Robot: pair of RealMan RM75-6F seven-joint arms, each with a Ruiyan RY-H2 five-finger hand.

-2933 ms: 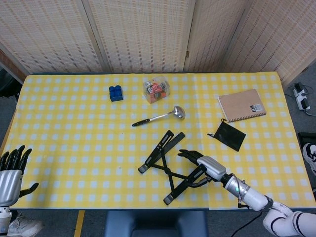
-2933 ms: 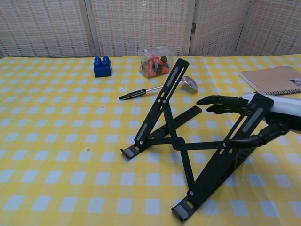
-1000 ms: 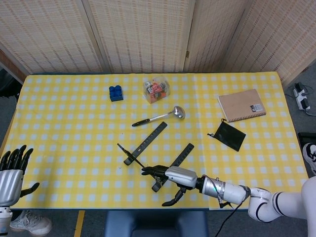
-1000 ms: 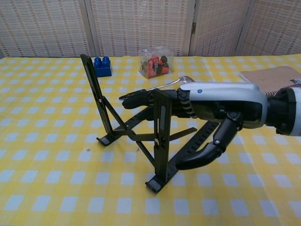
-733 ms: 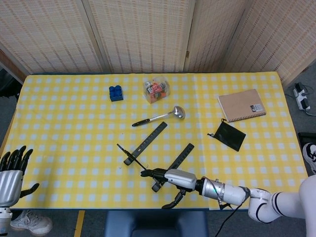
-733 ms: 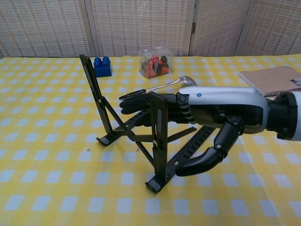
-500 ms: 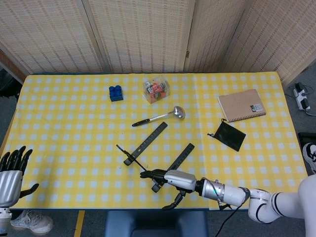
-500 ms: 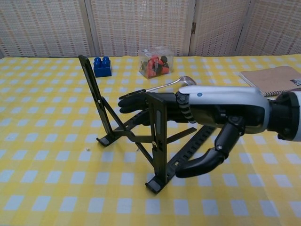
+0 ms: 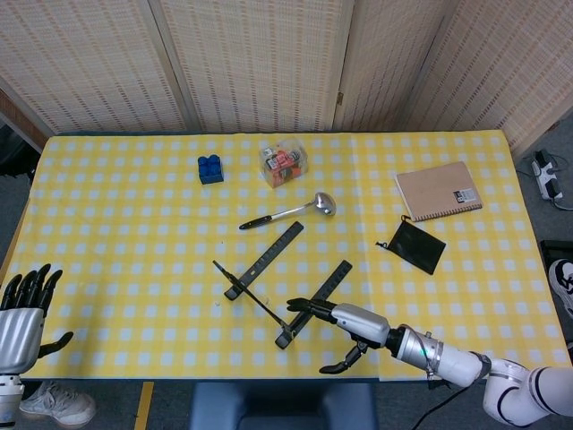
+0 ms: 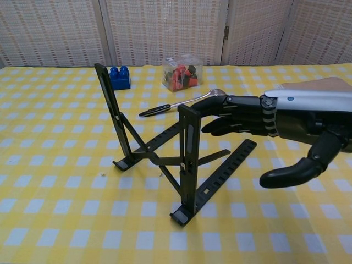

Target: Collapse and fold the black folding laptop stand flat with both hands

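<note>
Bright even light, soft faint shadows, sharp focus

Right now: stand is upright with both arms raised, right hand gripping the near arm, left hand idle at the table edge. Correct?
Not quite. The right hand is not gripping the laptop stand: chest view shows its fingers extended beside the near arm, holding nothing. The rest holds: both arms are raised, and the left hand sits idle at the table edge.

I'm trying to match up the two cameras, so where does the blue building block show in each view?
Head view: the blue building block sits at upper centre-left on the yellow check cloth, left of the clear box of small parts.
Chest view: the block is at upper left, near the table's far edge.
Shared landmark: the clear box sits just right of it in both.
</note>
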